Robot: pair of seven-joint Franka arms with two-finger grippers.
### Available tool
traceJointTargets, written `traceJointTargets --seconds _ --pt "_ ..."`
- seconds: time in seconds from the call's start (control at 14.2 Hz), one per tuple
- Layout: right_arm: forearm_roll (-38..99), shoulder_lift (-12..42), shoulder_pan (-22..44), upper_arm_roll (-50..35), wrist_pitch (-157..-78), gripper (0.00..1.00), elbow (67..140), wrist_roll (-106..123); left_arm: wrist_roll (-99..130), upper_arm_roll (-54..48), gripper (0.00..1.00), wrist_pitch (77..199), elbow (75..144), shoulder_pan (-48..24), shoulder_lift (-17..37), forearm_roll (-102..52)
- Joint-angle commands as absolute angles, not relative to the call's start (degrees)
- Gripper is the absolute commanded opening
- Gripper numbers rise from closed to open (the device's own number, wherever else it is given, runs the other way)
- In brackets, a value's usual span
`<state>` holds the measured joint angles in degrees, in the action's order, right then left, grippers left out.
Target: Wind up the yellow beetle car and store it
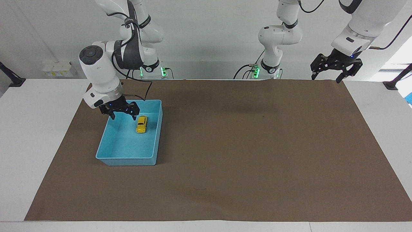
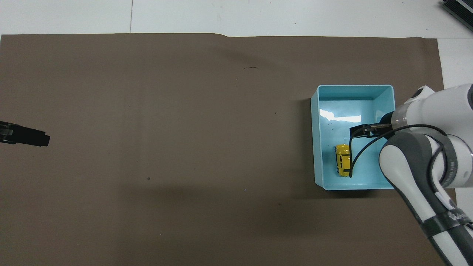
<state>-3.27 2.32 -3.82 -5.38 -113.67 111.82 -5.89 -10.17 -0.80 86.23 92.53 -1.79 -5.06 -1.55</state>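
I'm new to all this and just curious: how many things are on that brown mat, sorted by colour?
Yellow: 1, the small yellow beetle-shaped toy car, lying in the bin.
Light blue: 1, the rectangular light-blue plastic bin.
Total: 2.

In the overhead view only the dark tip of the left gripper [image 2: 26, 135] pokes in at the picture's edge. The right arm [image 2: 425, 166] covers the corner of the blue bin [image 2: 317, 147] nearest the robots, and its black cable [image 2: 356, 157] crosses the yellow beetle car [image 2: 342, 159].
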Motion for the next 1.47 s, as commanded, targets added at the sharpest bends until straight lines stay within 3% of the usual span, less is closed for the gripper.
traceJointTargets --seconds 0.0,0.7,1.4 --pt "-4.57 2.29 -4.04 -5.54 -107.86 1.00 106.98 -6.16 -10.19 -1.49 1.00 86.66 93.16 -0.70 -5.71 -1.85" --pt "-0.88 3.69 -5.01 -5.19 -83.17 1.00 84.05 -3.43 -10.11 -1.49 1.00 86.66 93.16 -0.70 -5.71 -1.85" --pt "-0.62 3.08 -4.66 -5.19 -86.66 1.00 85.95 -3.52 -10.20 -1.49 1.00 86.66 93.16 -0.70 -5.71 -1.85"
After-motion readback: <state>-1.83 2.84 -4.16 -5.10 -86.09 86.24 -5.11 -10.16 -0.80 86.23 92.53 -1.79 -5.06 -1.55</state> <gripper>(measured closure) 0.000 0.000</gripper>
